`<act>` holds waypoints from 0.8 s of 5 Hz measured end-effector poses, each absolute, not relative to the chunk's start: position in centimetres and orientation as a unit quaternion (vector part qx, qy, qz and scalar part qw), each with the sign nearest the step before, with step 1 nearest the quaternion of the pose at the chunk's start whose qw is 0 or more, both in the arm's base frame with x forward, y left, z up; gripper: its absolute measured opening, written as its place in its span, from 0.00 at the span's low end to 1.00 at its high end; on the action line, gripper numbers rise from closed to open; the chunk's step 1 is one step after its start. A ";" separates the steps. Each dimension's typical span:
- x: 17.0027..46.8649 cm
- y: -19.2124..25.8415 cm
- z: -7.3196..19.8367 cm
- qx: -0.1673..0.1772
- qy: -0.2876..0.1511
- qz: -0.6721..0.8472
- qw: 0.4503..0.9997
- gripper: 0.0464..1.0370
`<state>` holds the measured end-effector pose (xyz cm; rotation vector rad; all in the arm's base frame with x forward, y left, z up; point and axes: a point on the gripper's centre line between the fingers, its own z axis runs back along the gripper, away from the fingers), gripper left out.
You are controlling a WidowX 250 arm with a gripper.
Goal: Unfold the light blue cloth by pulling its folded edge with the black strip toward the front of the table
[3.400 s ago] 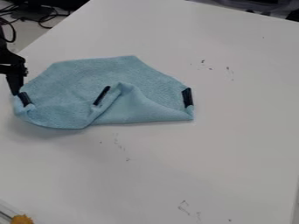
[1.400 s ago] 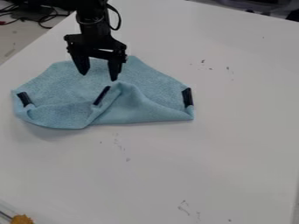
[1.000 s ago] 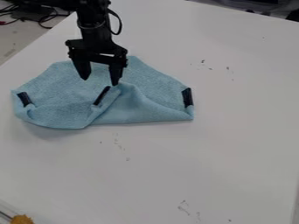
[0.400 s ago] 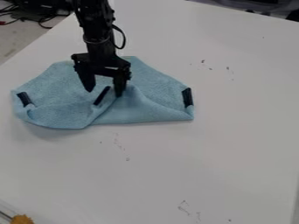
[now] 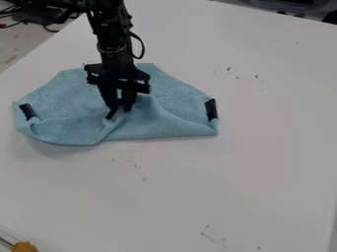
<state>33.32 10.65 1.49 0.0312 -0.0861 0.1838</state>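
A light blue cloth is laid on the white worktop, in the upper left part of the view. It is not spread flat: its near side is folded over, and soft bumps and creases are made in the middle. The far side is shaped like a low hill.

The black claw is held over the middle of the cloth, pointing down. Its two tips are brought close together, and a bit of the folded cloth is pinched between them. A short black strip is partly covered by the claw, and its low end can be seen poking out just beside the tips. One more black strip is seen at the left end of the cloth, and another black strip at the right end.

The black arm is let down from the top edge of the view, and a thin black cord is looped out from its right side. Small dark marks are dotted on the worktop, both near the bottom and past the cloth. A fuzzy orange-yellow thing is seen at the bottom left corner.
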 end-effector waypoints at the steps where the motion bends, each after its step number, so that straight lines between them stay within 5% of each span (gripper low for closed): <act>1: 33.4 10.7 1.6 0.016 -0.045 0.090 0.995 0.13; 3: 33.4 10.7 1.7 0.019 -0.047 0.089 0.995 0.02; 4: 33.3 9.6 5.3 0.048 -0.086 0.076 0.992 0.02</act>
